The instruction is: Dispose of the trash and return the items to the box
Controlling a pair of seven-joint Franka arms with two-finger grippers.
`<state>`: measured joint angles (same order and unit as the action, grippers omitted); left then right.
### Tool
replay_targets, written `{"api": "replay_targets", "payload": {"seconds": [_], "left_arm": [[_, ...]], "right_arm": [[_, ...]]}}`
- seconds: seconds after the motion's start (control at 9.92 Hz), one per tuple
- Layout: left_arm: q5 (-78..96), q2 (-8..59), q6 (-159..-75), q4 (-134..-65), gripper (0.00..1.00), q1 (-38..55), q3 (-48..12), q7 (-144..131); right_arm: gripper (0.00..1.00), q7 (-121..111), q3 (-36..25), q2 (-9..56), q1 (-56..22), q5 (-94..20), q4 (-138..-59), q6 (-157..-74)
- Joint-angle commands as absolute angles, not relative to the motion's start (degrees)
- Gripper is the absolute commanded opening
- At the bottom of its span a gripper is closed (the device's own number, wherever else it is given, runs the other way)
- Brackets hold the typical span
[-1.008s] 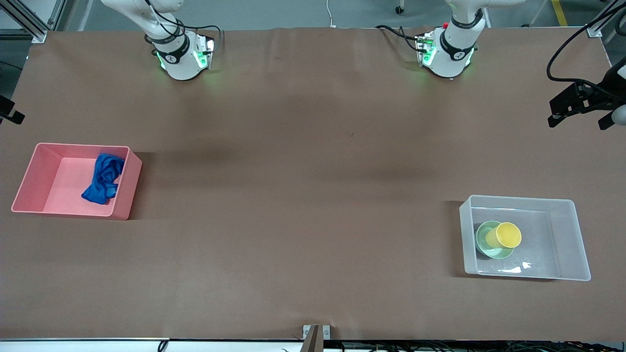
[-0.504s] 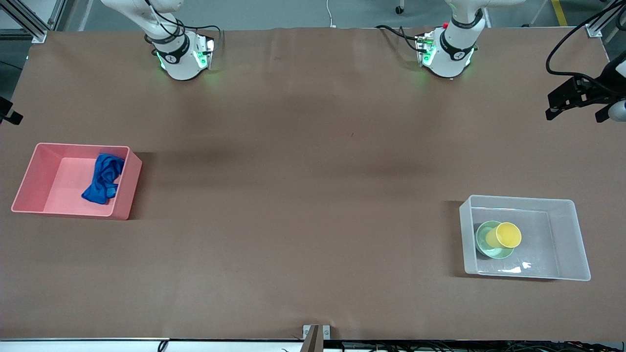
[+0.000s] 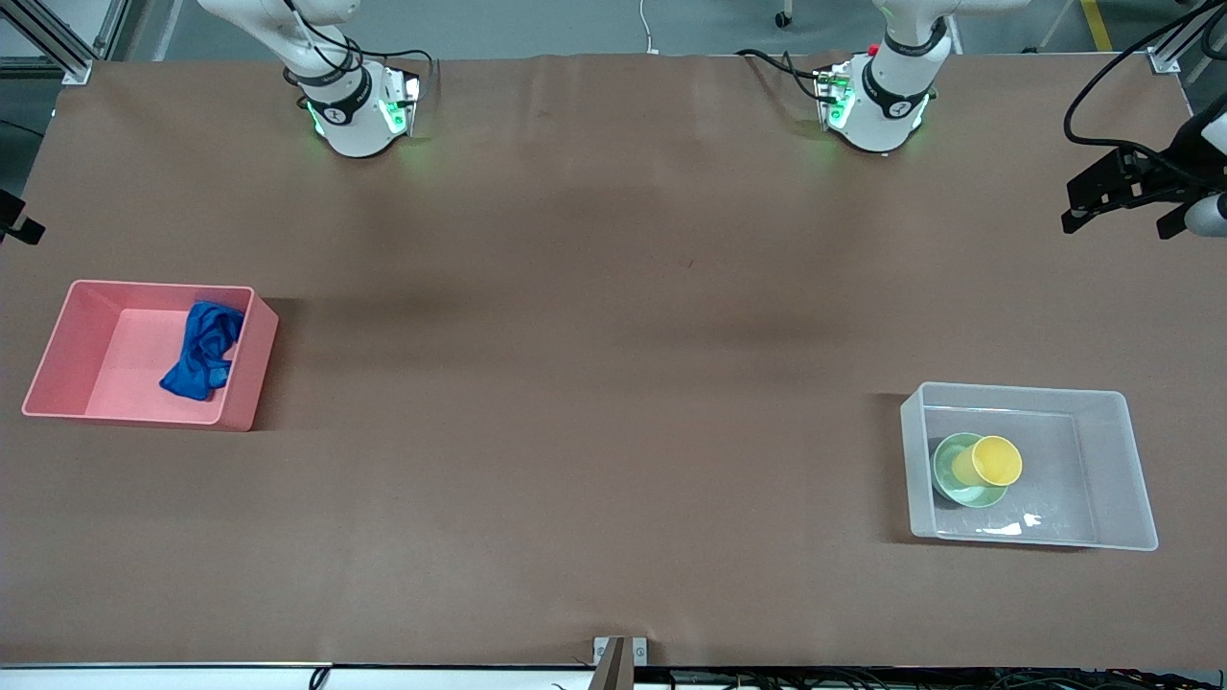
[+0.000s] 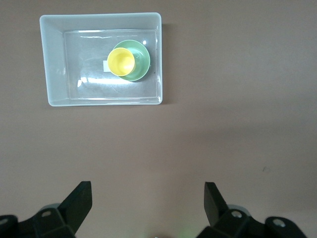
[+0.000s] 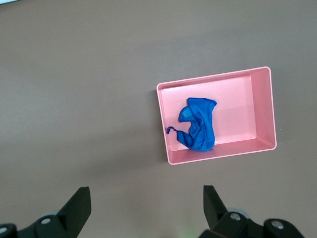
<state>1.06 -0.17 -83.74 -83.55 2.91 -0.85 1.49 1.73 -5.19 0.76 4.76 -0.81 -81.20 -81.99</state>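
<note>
Since a second earlier, the left gripper [image 3: 1122, 196] had drifted slightly toward the robots' bases at the left arm's end of the table, while nothing on the table had shifted. Its dark fingers [image 4: 79, 201] stood spread wide and held nothing, high over bare brown tabletop [image 3: 613, 383]. The right gripper [image 5: 146, 208] showed mainly in its own wrist view, fingers likewise wide apart and empty, hanging high above the table. The small royal-blue cloth rag [image 3: 201, 350], soft and crumpled in wrinkly folds, lay inside the pink rectangular plastic bin [image 3: 57, 355] toward the right arm's end of the table. The small yellow plastic cup [image 3: 995, 460] sat in the pale mint-green round bowl [image 3: 949, 474], both inside the translucent clear-white rectangular plastic bin [image 3: 1112, 460] toward the left arm's end. Judging by looks, the rag would be light and limp, best pinched at a raised fold; the cup and bowl seemed light, rigid and smooth, perhaps slippery, best taken by the rim. The task appeared finished.
</note>
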Motion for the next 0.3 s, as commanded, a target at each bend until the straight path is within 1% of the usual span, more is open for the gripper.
{"api": "replay_targets", "payload": {"seconds": [0.0,0.2], "left_arm": [[1.59,-1.14,-83.76,-86.48,1.00,2.64,-0.97,0.79],[1.23,-1.14,-83.76,-86.48,1.00,2.64,-0.97,1.23]], "right_arm": [[1.00,1.32,-5.10,1.41,5.10,-0.70,-79.89,-81.12],[1.00,1.23,-5.10,1.41,5.19,-0.70,-79.89,-81.12]]}}
